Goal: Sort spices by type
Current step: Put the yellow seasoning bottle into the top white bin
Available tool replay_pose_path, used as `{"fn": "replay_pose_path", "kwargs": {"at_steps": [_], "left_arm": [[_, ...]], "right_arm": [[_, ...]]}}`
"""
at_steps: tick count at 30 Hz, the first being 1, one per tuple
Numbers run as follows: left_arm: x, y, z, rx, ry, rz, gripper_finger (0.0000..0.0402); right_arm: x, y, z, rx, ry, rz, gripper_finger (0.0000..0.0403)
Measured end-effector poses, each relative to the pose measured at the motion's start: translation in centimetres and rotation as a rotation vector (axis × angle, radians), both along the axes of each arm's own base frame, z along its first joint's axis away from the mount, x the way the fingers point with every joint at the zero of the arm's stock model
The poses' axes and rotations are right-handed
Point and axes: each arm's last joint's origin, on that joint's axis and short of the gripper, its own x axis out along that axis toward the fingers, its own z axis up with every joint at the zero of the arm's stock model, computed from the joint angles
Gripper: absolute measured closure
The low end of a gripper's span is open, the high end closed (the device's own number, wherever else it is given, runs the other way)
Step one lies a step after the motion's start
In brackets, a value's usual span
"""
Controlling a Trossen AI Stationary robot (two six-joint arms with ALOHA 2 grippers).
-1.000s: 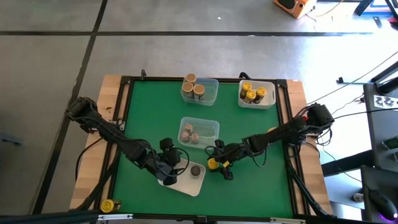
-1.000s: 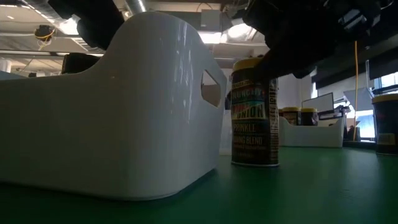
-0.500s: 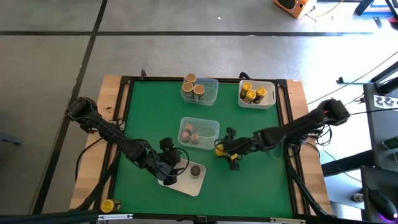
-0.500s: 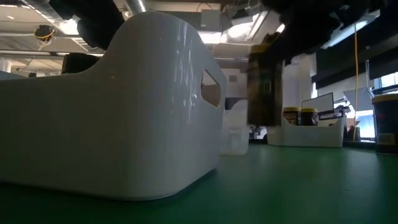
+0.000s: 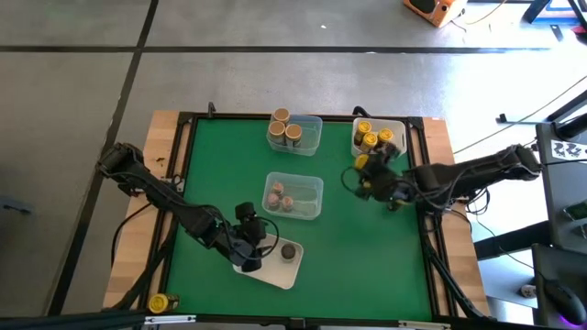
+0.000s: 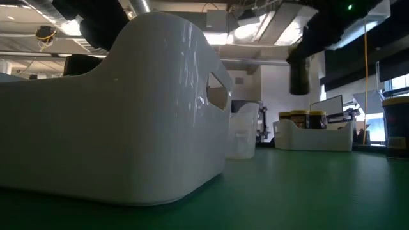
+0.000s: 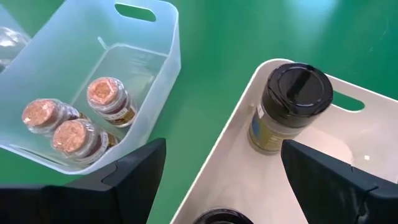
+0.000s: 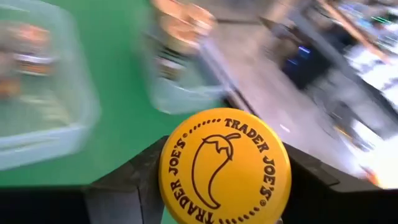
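My right gripper (image 5: 363,170) hangs above the green mat, just near of the far-right white tray (image 5: 400,149), shut on a yellow-topped spice jar (image 8: 224,165). In the low view that jar (image 6: 299,74) hangs well above the mat. The far-right tray holds several yellow-topped jars (image 5: 371,138). My left gripper (image 7: 224,186) stands open over the near white tray (image 5: 275,272), which holds a dark-lidded jar (image 7: 291,106). Cork-topped jars (image 7: 68,121) stand in the middle clear tray (image 5: 308,190). Tan-topped jars (image 5: 285,127) stand in the far clear tray (image 5: 312,133). My right gripper pinches the jar's yellow-lidded top end (image 8: 171,177) between its two fingers (image 8: 127,186), one on each side. The fingers come from the table's right, slanting down. The jar is lifted clear of the mat and hangs roughly upright below them.
One more yellow-topped jar (image 5: 162,302) lies off the mat at the near-left corner of the wooden table. A black frame (image 5: 422,183) borders the mat. Bare green mat (image 5: 367,257) lies near of my right gripper.
My right gripper has lifted the yellow-topped jar off the mat beside the near white tray. It has carried the jar up and toward the far right, close to the tray of yellow-topped jars, tipping from pointing down to nearer level.
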Motion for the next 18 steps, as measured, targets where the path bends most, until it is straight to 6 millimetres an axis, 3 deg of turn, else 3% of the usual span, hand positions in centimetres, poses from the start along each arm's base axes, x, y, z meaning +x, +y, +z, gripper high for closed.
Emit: {"fn": "replay_pose_path", "kwargs": {"at_steps": [8, 18], "left_arm": [[0.0, 0.0, 0.0, 0.005, -0.003, 0.004, 0.0086], [0.0, 0.0, 0.0, 0.005, -0.003, 0.004, 0.0086]], "right_arm": [[-1.4, -3.8, -1.7, -0.034, 0.049, -0.295, 0.0178], [-2.6, -5.5, -6.2, -0.03, 0.024, -0.462, 0.0178]]}}
